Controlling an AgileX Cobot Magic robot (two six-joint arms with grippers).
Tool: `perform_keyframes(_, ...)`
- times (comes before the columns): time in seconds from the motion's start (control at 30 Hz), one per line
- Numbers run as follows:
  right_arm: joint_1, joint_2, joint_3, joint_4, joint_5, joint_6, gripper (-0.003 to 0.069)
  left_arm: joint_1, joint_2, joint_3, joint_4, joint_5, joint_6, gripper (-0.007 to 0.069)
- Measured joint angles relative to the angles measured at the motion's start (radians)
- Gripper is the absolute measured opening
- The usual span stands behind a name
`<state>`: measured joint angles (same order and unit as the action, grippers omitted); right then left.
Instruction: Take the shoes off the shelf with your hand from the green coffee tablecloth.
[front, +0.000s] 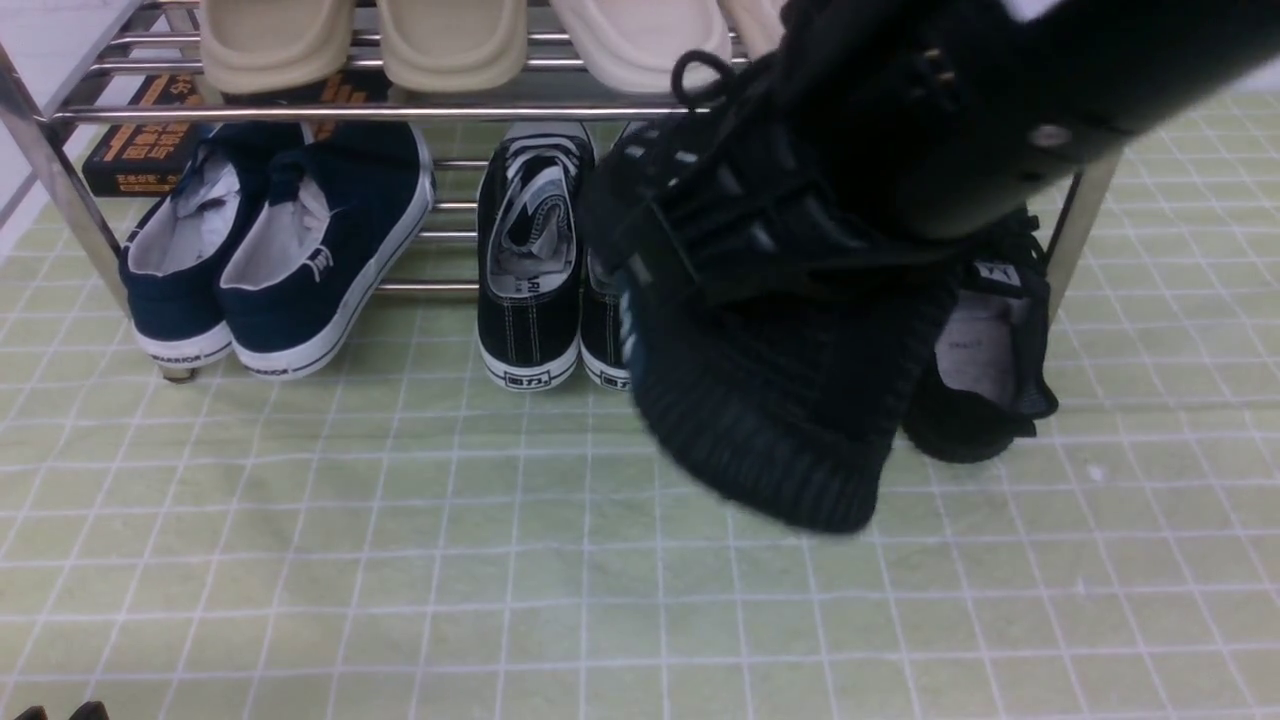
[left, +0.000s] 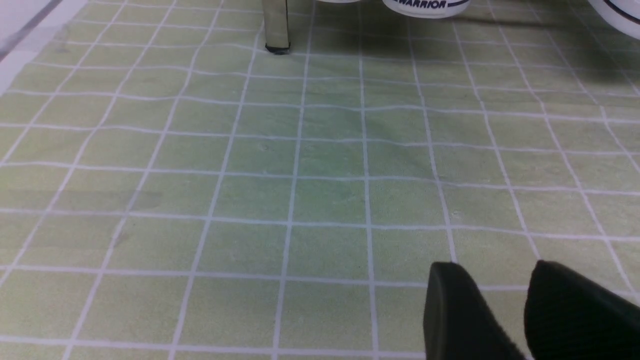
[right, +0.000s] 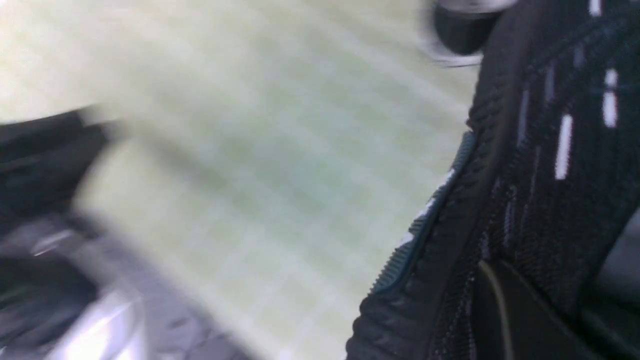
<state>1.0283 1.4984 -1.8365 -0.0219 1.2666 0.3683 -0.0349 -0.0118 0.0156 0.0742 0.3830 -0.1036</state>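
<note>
a: right hand state?
b: clamped shut on one black knit shoe. the shoe is tilted, right of centre in the front view, in front of the shelf, hiding part of the black canvas sneakers.
a: other one of the pair?
b: second knit shoe sits at the right, by the shelf's right leg, low at the green tablecloth.
a: left hand?
b: left hand is at the lower right of its wrist view, fingers apart, only cloth between them. navy slip-ons are at the lower tier, left. right wrist view is blurred.
</note>
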Motion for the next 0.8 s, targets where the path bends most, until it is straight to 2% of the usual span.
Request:
perform_keyframes(0.2,0.097,-0.032,0.018,0.146,0.0,-0.055,0.0009,0.0,0.0,0.0,0.0,0.0,0.0,0.024)
perform_keyframes(0.43,0.15,-0.017,0.221,0.177,-0.001,-0.032,0.001,0.0,0.0,0.0,0.001,0.0,0.0,0.024)
perform_keyframes(0.57,0.15,0.062,0.346,0.052,-0.015,0.055,0.001,0.0,0.0,0.0,0.001,0.0,0.0,0.0242)
perform_keyframes(0.8,0.15,0.206,0.356,-0.177,-0.135,0.178,0.0013,0.0,0.0,0.0,0.001,0.0,0.0,0.0242)
